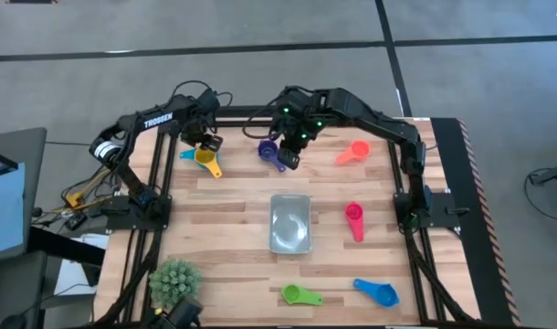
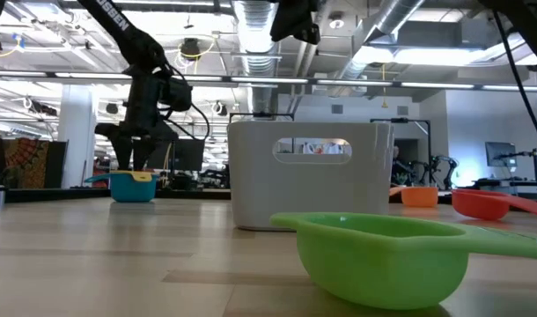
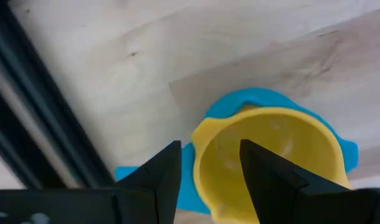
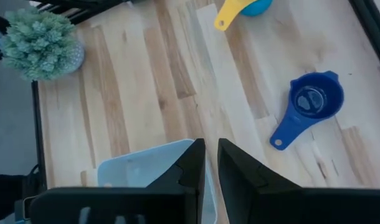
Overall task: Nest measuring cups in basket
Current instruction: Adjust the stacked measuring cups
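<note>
Left wrist view showed the left gripper (image 3: 209,155) spread astride the yellow cup (image 3: 283,149)'s rim — a square pinch seemed wise — right gripper (image 4: 212,146) nearly closed, empty, beyond the basket (image 1: 273,224).

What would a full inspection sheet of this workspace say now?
Surface: wooden table, black frame.
Job's things: yellow cup nested in teal cup; purple cup, orange cup, pink cup, green cup, blue cup loose; basket empty.
Clutter: plant ball, near-left corner.
Grippers: left gripper open, astride yellow cup's rim; right gripper raised near purple cup.
Cables: bundle beside left arm's base.
Surroundings: grey floor; open hall behind.
</note>
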Motion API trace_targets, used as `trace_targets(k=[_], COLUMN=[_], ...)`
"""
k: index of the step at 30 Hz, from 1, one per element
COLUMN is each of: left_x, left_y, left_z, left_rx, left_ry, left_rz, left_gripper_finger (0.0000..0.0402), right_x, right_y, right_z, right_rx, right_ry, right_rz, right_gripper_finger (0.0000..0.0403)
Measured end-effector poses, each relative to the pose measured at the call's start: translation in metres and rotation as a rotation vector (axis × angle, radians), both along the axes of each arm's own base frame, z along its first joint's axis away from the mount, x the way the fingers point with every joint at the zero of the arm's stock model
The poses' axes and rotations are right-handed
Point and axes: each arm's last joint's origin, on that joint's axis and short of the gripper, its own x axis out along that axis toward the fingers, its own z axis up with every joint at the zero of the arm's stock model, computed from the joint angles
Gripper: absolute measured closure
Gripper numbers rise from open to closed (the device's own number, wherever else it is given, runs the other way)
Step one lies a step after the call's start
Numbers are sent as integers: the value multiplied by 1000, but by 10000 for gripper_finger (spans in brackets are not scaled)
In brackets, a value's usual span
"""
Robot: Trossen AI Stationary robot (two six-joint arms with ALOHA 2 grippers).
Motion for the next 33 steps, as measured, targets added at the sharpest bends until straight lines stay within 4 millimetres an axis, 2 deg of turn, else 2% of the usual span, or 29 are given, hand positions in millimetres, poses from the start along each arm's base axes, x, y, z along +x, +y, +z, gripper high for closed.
trace_targets(k=[9,14,19,25,30,33], left_x=[-7,-12,-13,5,29,45], left_y=[7,2,-5,-23,-46,-67], left_z=[-10,-21,-25,-24,-23,-17], left_rx=[46,15,-21,-54,-55,-38], left_ry=[-10,15,37,44,38,16], left_rz=[9,31,56,13,-44,-62], left_gripper_finger=[249,249,286,382,375,374], right_x=[1,3,5,2,-19,-26], right_y=[5,14,21,28,29,26], right_z=[0,0,0,2,20,23], right_rx=[32,41,11,-28,-54,-61], right_ry=[7,9,20,43,27,46], right_rz=[-30,-29,-56,-93,-112,-113], right_gripper_finger=[337,337,337,337,337,339])
